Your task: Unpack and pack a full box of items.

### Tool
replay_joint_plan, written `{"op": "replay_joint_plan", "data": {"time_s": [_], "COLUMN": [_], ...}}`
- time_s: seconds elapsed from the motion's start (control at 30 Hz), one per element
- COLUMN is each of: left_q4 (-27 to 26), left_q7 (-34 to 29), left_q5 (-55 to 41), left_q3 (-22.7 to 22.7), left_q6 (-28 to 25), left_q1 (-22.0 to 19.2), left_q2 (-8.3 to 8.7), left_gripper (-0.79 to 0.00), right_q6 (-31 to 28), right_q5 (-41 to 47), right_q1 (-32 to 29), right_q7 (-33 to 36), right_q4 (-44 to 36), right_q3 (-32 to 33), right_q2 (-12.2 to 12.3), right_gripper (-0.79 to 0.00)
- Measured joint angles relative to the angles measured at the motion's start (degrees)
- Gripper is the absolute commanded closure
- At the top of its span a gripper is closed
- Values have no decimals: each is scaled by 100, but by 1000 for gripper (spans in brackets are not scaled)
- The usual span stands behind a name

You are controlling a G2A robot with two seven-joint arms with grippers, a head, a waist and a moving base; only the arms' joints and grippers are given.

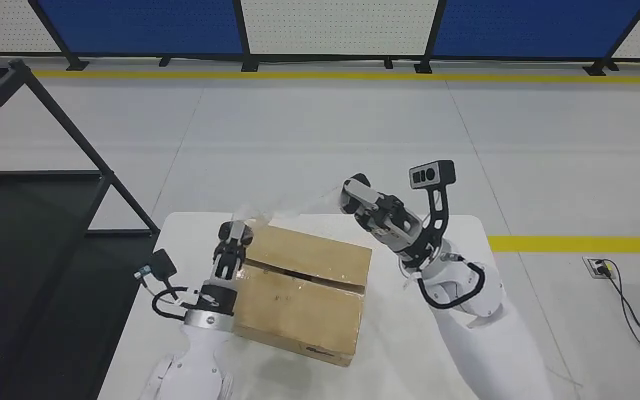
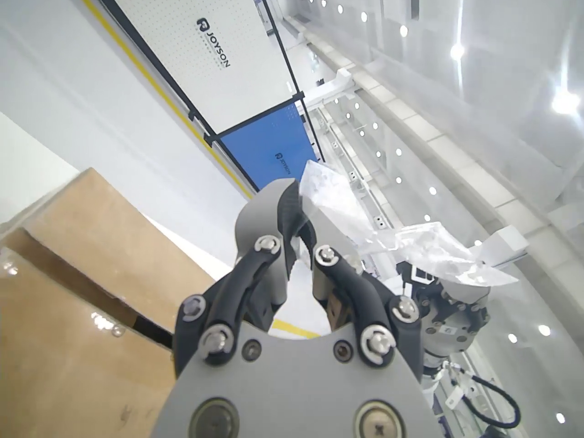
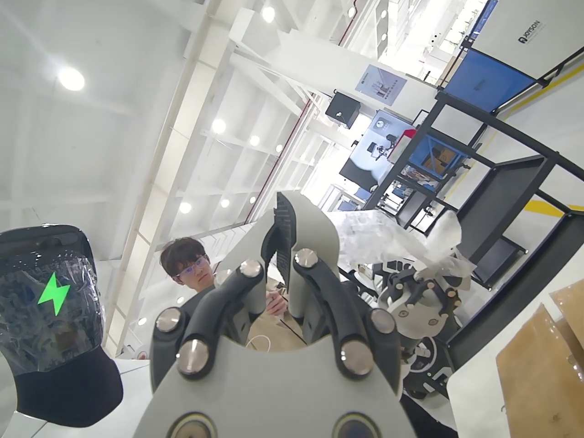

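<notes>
A brown cardboard box (image 1: 300, 295) lies on the white table (image 1: 420, 340), its top flaps shut along a dark seam. A crumpled clear plastic strip (image 1: 290, 212) hangs stretched above the box's far edge, held at both ends. My left gripper (image 1: 237, 232) stands over the box's far left corner, shut on one end of the strip (image 2: 333, 193). My right gripper (image 1: 352, 190) is raised beyond the box's far right corner, shut on the other end (image 3: 374, 239). The left wrist view has the box (image 2: 68, 275) beside its fingers; the right wrist view shows it (image 3: 543, 367) farther off.
A black metal rack (image 1: 60, 250) stands close to the table's left side. The table surface right of the box is bare. Blue and white partition panels (image 1: 340, 25) line the far end of the floor.
</notes>
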Motion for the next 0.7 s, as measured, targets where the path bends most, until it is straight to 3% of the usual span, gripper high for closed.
{"op": "replay_joint_plan", "data": {"time_s": [0.03, 0.13, 0.43, 0.7], "left_q4": [0, 10, 38, 22], "left_q7": [21, 82, 414, 344], "left_q5": [-100, -239, -928, -1472], "left_q3": [0, -8, -66, -140], "left_q6": [-11, -58, -40, 1], "left_q1": [0, -4, -24, -33], "left_q2": [-10, -31, -118, -167], "left_gripper": [-31, 0, -31, -166], "right_q6": [-12, -47, -159, -214], "right_q5": [3, 15, 17, 15], "right_q1": [-8, -29, -90, -123], "right_q7": [-6, -37, -136, -184], "right_q4": [3, 17, 2, -17], "right_q3": [2, 12, 81, 112], "right_q2": [-2, -9, -23, -38], "right_gripper": [0, 0, 0, 0]}}
